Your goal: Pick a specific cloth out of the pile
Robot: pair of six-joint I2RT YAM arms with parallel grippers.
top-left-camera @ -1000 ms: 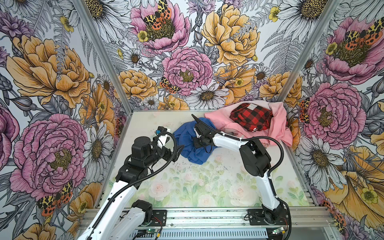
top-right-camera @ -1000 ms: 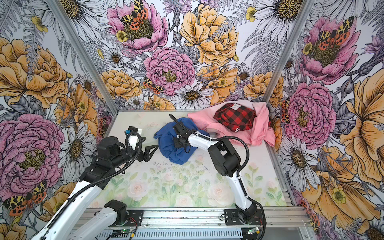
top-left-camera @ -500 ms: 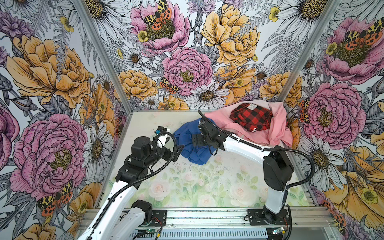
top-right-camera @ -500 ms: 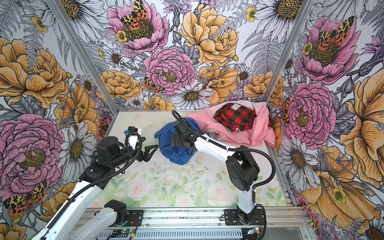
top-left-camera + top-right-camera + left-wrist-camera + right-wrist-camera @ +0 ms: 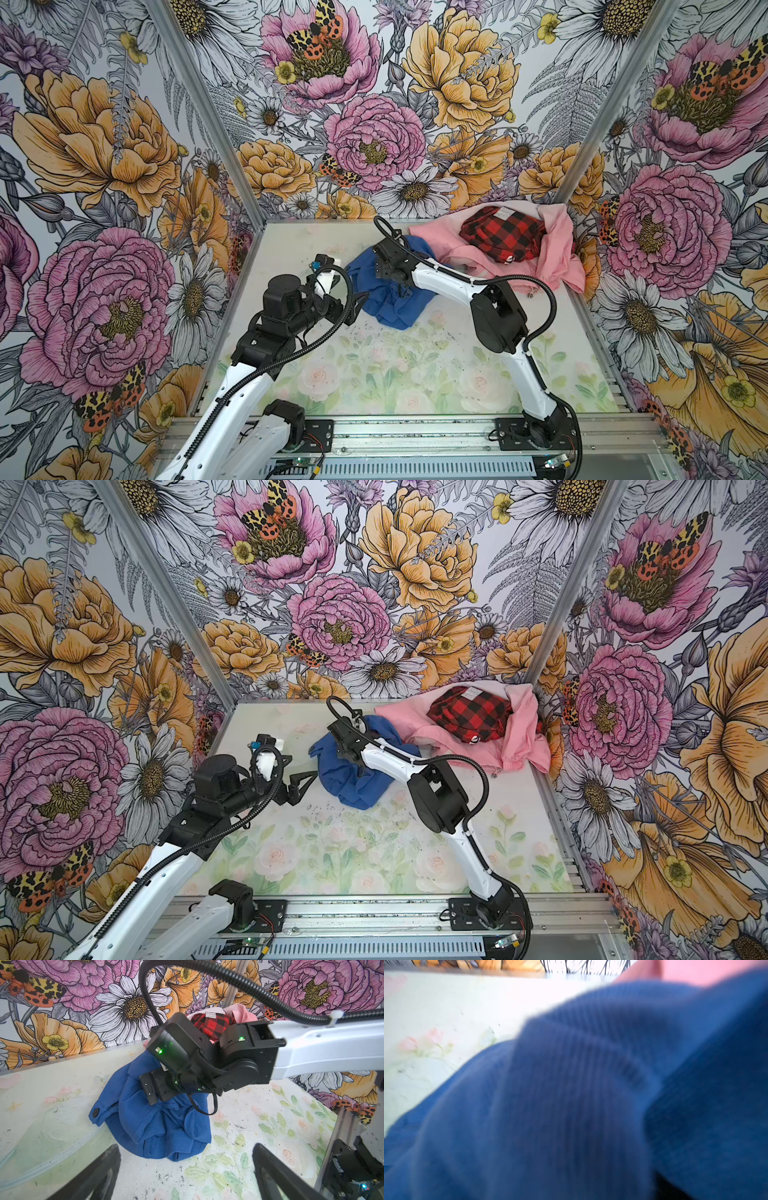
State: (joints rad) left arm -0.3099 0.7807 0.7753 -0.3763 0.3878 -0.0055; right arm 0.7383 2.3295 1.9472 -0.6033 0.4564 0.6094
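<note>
The blue garment (image 5: pixel 390 309) lies crumpled on the table (image 5: pixel 374 374), its far edge against the pink garment (image 5: pixel 557 257), which carries the red-and-black plaid cloth (image 5: pixel 503 235). The right gripper (image 5: pixel 402 286) is pressed into the blue folds, its jaws hidden, so I cannot tell their spread. The left gripper (image 5: pixel 305 785) hovers just beside the blue garment, jaws wide, empty.

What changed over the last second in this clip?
The right arm swung its elbow out toward the right wall, then back. The right gripper stayed sunk in the blue cloth, jaws hidden, so hold or release cannot be told. Unmoved: the blue cloth, the open left gripper, pink garment and plaid cloth.
</note>
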